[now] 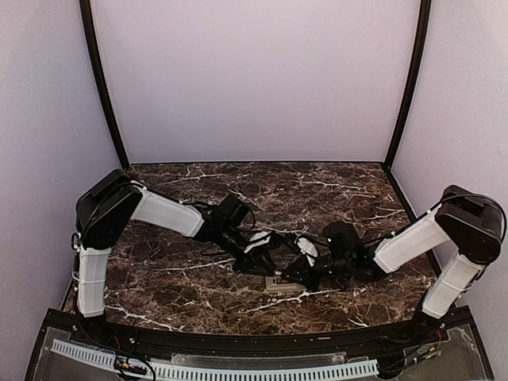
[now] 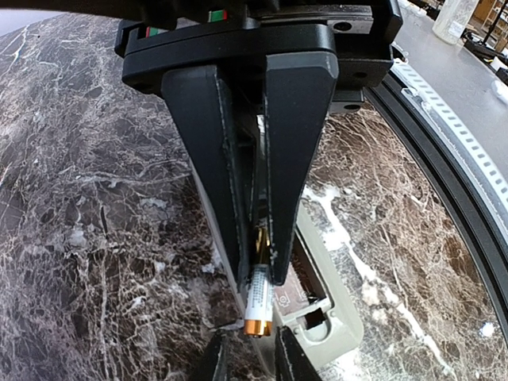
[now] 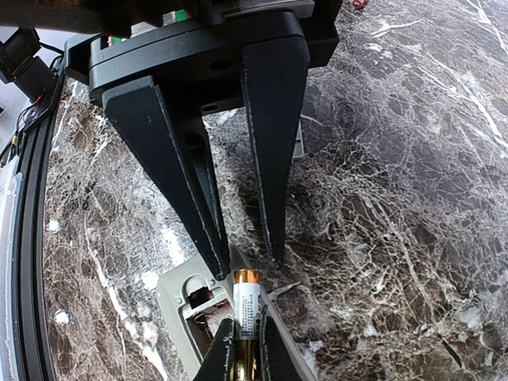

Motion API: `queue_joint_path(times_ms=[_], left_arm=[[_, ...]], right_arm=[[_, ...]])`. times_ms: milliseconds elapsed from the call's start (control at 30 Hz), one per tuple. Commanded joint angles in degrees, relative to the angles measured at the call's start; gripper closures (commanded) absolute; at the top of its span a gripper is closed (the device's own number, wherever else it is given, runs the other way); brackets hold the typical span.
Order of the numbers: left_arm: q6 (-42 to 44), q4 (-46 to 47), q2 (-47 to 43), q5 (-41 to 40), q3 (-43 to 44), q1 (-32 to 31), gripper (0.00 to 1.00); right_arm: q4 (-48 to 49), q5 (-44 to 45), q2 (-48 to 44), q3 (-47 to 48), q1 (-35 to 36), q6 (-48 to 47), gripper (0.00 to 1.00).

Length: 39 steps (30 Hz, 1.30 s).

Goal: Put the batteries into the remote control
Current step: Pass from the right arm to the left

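From above, both arms reach to the middle of the marble table (image 1: pixel 182 198), where the left gripper (image 1: pixel 268 266) and right gripper (image 1: pixel 298 275) meet nose to nose over the remote control (image 1: pixel 282 285). It lies flat near the front edge; at this size neither gripper's state can be made out.

At the left wrist, the right gripper's fingers (image 2: pixel 218 182) are pinched onto a battery (image 2: pixel 257 305) with a pale body and a copper-coloured cap, its lower end sticking out past the fingertips. Right beneath it lies the remote, greyish-beige back up, its battery bay (image 2: pixel 300 295) uncovered. Two dark fingertips of the left gripper poke in at the bottom edge.

At the right wrist, the left gripper's fingers stand spread apart with bare marble between them – nothing is held. One tip sits at the remote's corner. Just below, the battery hangs over the open bay, clamped by the right gripper's fingers.
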Motion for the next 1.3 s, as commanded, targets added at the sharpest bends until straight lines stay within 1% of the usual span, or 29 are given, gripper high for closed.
queue_joint_path(times_ms=[0,33,100,200,267,333,467,533,600,667,733,800,833,867,900,933,967,1000,1033,1067,1133,1267], left_arm=[[0.79,-3.62,1.41,-3.22,1.54,-2.42,0.76],[0.82,-3.65,1.43,-3.53,1.54,-2.46,0.74],[-0.03,-2.93,1.19,-4.24,1.18,-2.49,0.73],[-2.79,1.88,-0.33,-3.92,-0.94,-1.77,0.74],[-3.23,3.66,-1.40,-1.97,-2.72,-0.72,0.71],[-3.22,4.47,-2.09,-0.44,-3.90,-0.05,0.65],[-4.28,7.46,-2.29,1.22,-4.70,0.74,0.57],[-5.49,9.25,-2.56,4.90,-5.10,1.75,0.54],[-5.69,9.95,-2.74,6.61,-5.35,2.44,0.51],[-4.80,8.42,-2.75,7.13,-4.98,2.57,0.51],[-6.96,9.75,-3.23,7.54,-5.54,2.59,0.50],[-12.90,17.00,-4.18,9.32,-8.10,2.87,0.50],[-19.20,24.69,-4.31,9.67,-9.01,2.93,0.49],[-22.80,28.30,-4.20,9.32,-10.76,2.98,0.48],[-29.25,34.92,-3.64,8.92,-11.66,2.98,0.47],[-36.58,38.25,-3.25,8.28,-13.43,2.91,0.46],[-40.36,46.51,-2.32,7.92,-16.26,2.88,0.45],[-46.21,50.46,-1.98,6.47,-17.97,2.84,0.45],[-48.39,57.58,-1.59,4.96,-21.02,2.85,0.45],[-51.05,61.58,-1.60,4.24,-22.28,2.75,0.44],[-53.60,62.23,-1.71,1.38,-23.88,2.43,0.44],[-53.25,57.32,-1.72,-4.15,-22.64,0.57,0.42]], right_arm=[[-7.09,-1.92,0.73,-1.86,1.37,-0.84,0.92],[-7.08,-1.96,0.68,-1.90,1.37,-0.75,0.92],[-6.60,-2.32,0.27,-2.39,1.37,-0.69,0.92],[-5.84,-2.85,-0.68,-3.14,1.37,-0.74,0.92],[-5.53,-2.88,-0.62,-3.26,1.38,-0.70,0.92],[-5.46,-2.88,0.03,-3.06,1.37,-0.41,0.92],[-4.06,-3.06,1.48,-3.29,1.37,0.27,0.92],[-3.57,-2.98,1.81,-3.48,1.37,0.53,0.92],[-3.41,-2.97,1.83,-3.52,1.37,0.68,0.92],[-3.31,-2.89,1.68,-3.69,1.37,0.69,0.92],[-3.23,-2.82,1.40,-3.78,1.37,0.61,0.93],[-2.95,-2.85,1.28,-4.01,1.37,0.60,0.92],[-2.86,-2.88,1.30,-4.05,1.33,0.64,0.93],[-2.81,-2.88,1.28,-4.10,1.37,0.63,0.93],[-2.72,-2.88,1.30,-4.14,1.37,0.59,0.92],[-2.66,-2.96,1.30,-4.21,1.37,0.68,0.92],[-2.61,-3.01,1.26,-4.27,1.37,0.60,0.93],[-2.51,-3.12,1.30,-4.31,1.33,0.60,0.92],[-2.46,-3.33,1.30,-4.32,1.37,0.43,0.92],[-2.50,-3.47,1.30,-4.32,1.37,0.30,0.92],[-2.50,-3.74,1.53,-4.19,1.35,0.08,0.92],[-2.62,-3.65,2.02,-3.86,1.33,-0.07,0.92]])
